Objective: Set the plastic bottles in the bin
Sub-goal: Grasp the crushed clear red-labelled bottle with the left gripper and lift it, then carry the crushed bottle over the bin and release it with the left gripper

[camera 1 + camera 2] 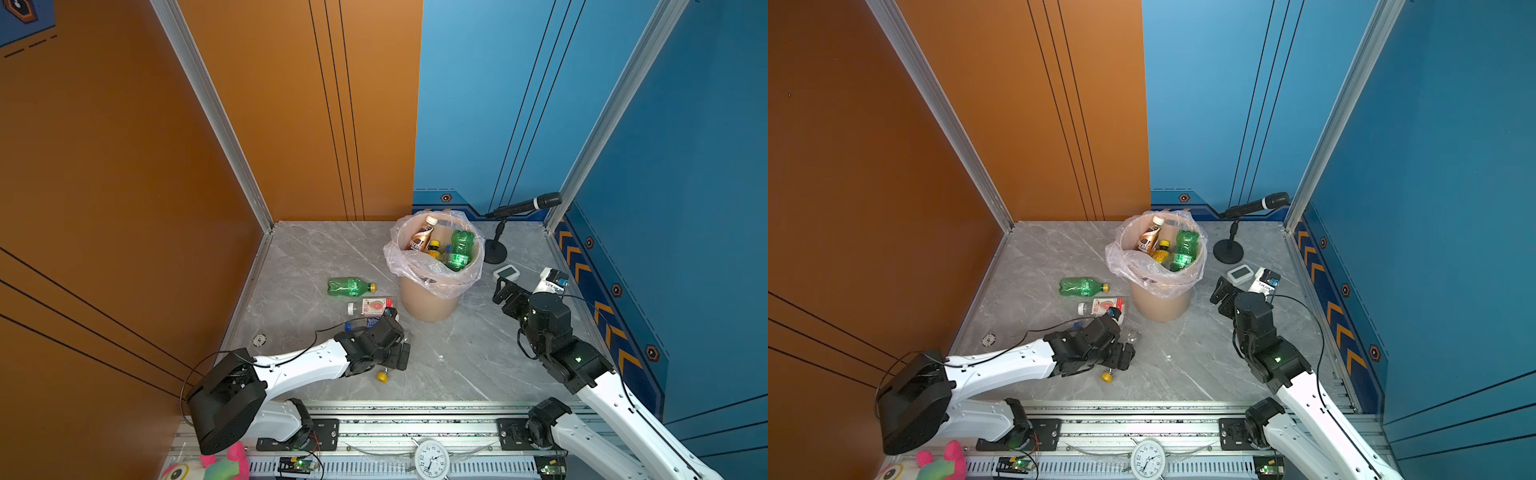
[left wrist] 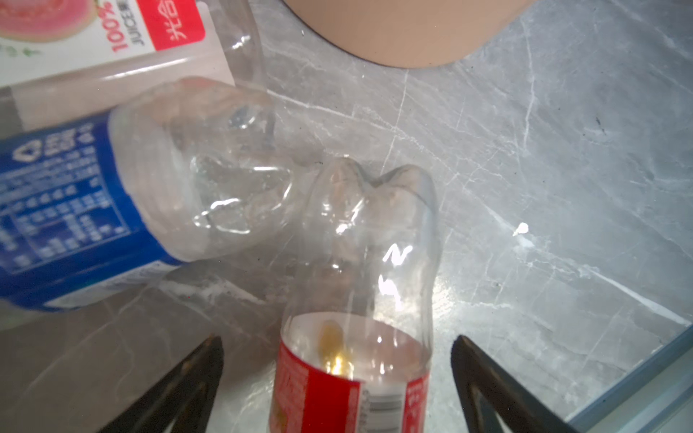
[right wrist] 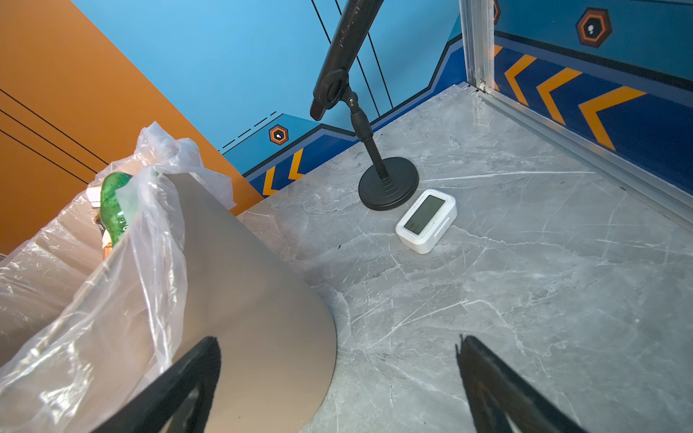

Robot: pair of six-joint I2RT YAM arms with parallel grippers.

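Note:
The bin (image 1: 432,299) (image 1: 1158,303) stands at the back middle, lined with a thin bag. Inside it are a brown bottle (image 1: 422,235), a green bottle (image 1: 461,249) and a yellow-capped one (image 1: 433,247). On the floor to its left lie a green bottle (image 1: 349,287), a white-capped juice bottle (image 1: 372,306) (image 2: 93,45) and a blue-labelled bottle (image 2: 75,210). My left gripper (image 2: 337,339) (image 1: 397,351) is open astride a clear red-labelled bottle (image 2: 352,375), with a gap on each side; its yellow cap (image 1: 382,377) pokes out. My right gripper (image 3: 337,339) (image 1: 505,291) hangs open and empty beside the bin's wall (image 3: 243,300).
A microphone on a round-based stand (image 1: 495,251) stands behind the bin on the right. Beside it lies a white digital clock (image 1: 506,273). A disc (image 1: 259,340) lies near the left wall. An analog clock (image 1: 432,459) and a plush toy (image 1: 208,465) sit at the front rail.

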